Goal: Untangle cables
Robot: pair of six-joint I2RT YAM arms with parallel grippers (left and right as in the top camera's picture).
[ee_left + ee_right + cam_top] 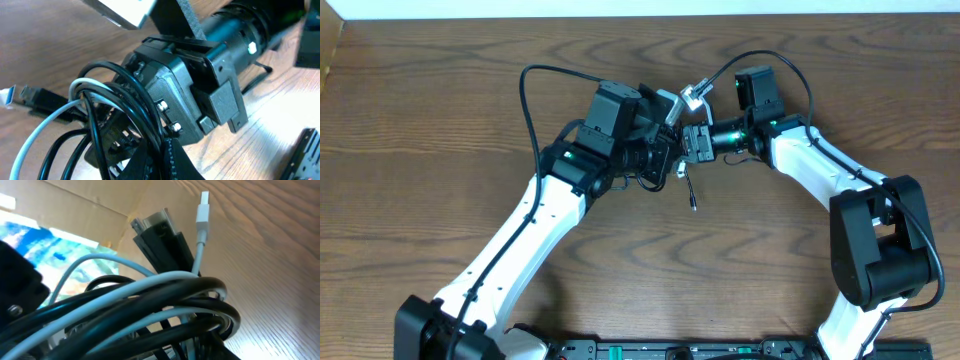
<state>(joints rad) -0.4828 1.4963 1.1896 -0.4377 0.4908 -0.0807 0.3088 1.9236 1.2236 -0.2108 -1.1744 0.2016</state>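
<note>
1. While both arms leaned in over the far middle of the table (440, 120), the cables hung bunched between them, right where the two pincers met.
2. The left pincer (665, 160) was pressed shut and, by the look of it, pinching the bundle. I took that as anchoring it so the other side could work a strand free.
3. The right pincer (688, 145) was nosed into the same bundle. Its fingers were buried behind loops, so I couldn't tell whether they were spread or nipping anything.
4. The black cable (200, 287) ran round in several thick turns, with the white cable (100, 260) threaded through them. Nothing was separated yet, I'd say.
5. A white plug (202, 202) poked up clear of the coil beside a black plug (157, 225). Those free ends looked the likeliest to pull out.
6. One thin tail (689, 192) strayed out over the wood; whether it touched, I couldn't tell.
7. As for what stood in the way, the left arm's own thick lead (523, 100) arched close by, and the pincers crowded each other, leaving little room.
</note>
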